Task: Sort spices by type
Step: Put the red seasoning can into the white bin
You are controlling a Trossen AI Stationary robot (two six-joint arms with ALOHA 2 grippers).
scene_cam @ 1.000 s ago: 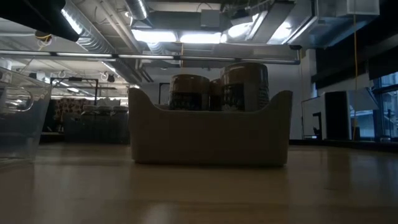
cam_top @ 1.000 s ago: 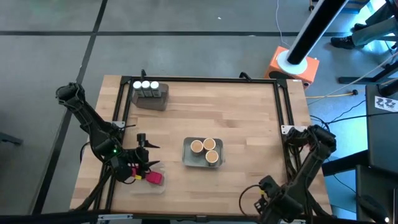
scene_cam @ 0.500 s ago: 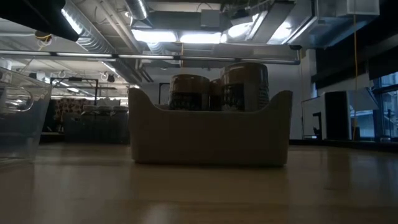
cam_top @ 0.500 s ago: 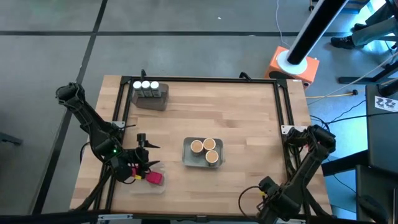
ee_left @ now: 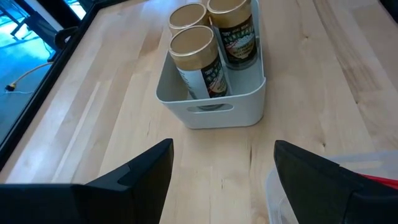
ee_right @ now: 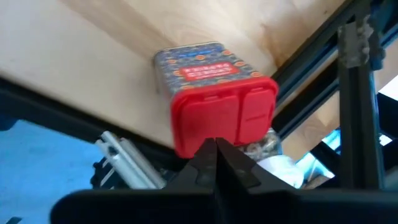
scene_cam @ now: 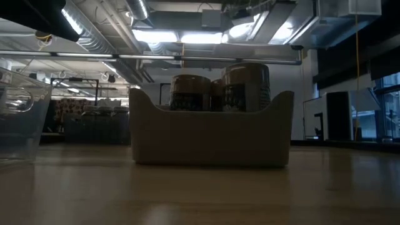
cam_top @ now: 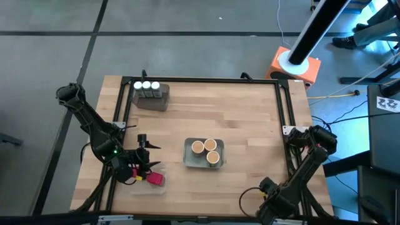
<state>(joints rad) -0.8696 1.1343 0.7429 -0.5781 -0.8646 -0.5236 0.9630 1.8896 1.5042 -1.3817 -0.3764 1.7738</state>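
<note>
Right at the tips of the right hand (ee_right: 214, 152), down on the near right corner of the worktop (ee_right: 93, 62), sits one red-lidded spice tin (ee_right: 221, 112). It's lying beside the black frame rail (ee_right: 354, 93) with its lid facing the fingers. What just changed is that a second ago those fingers were spread, and now they've snapped fully together, tip against tip. As far as I can see they've met just short of the lid, not around the tin, and I can't tell if they're even touching it. My read is that this isn't a grab. Either I missed, or the hand is closing up to nudge or park. Either way that tin isn't sorted yet.

Further off, the left hand (ee_left: 224, 149) hasn't budged. Its fingers are spread wide with nothing between them, and it hovers over the near left part of the worktop. Just beside it is the clear tray (ee_left: 311, 180) with a red spice (cam_top: 154, 179) in it, so I'm guessing that's where the stray tin belongs.

Ahead of the left hand, the grey tray (ee_left: 211, 115) holds three tan-lidded jars (ee_left: 193, 43), upright and packed close. That group looks finished.

Farthest from both hands, at the back left, three white-capped jars (cam_top: 146, 85) stand in a row in their own dark tray (cam_top: 153, 101). So by my count only the reds are left, and I'll need to spread the right hand's fingers again before going for the tin.
</note>
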